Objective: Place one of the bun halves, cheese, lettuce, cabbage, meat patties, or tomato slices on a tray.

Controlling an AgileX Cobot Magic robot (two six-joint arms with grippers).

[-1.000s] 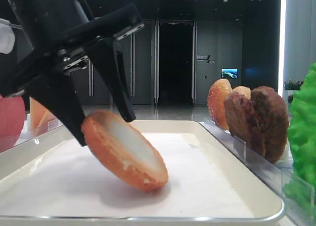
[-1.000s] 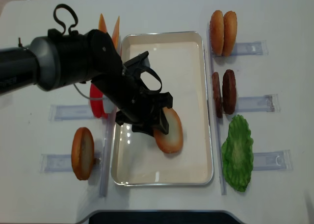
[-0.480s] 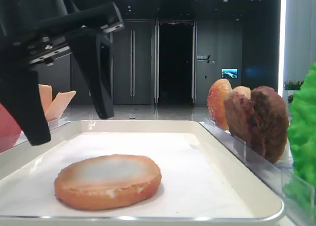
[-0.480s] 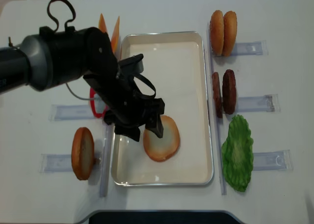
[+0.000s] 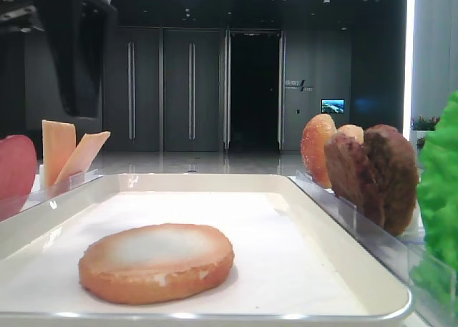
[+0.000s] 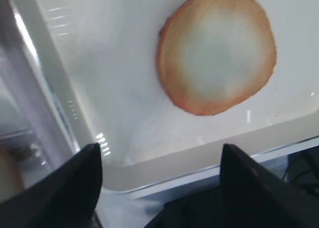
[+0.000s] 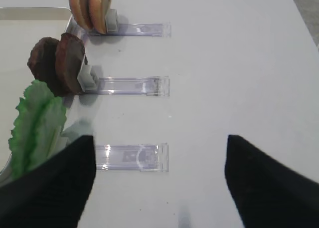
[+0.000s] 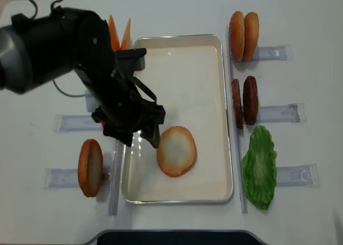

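Black and matte, the left gripper (image 8: 140, 136) hangs over the tray's left rim with its two fingers spread wide and nothing between them; in the left wrist view the fingertips (image 6: 65, 188) frame only the tray floor, clear of the food. The bulky dark arm behind it reaches back toward the upper left of the overhead view.

Just right of the gripper, the flat bun half (image 8: 176, 151) lies face up on the bare floor of the cream tray (image 8: 225, 116), in the near half of it. It is a slightly oval disc with an orange-brown crusty rim and a pale, toasted centre; its longer axis runs roughly along the tray's length.

Left of the tray stand thin yellow-orange cheese slices (image 8: 119, 31), straight-edged and upright, and a domed bun (image 8: 90, 167) on edge in a clear holder. To the right stand two more buns (image 8: 244, 28), two rough, lumpy dark meat patties (image 8: 245, 101) and ruffled green lettuce (image 8: 260, 167).

The right gripper (image 7: 159, 183) hovers over the bare white table with jaws wide apart, holding nothing.
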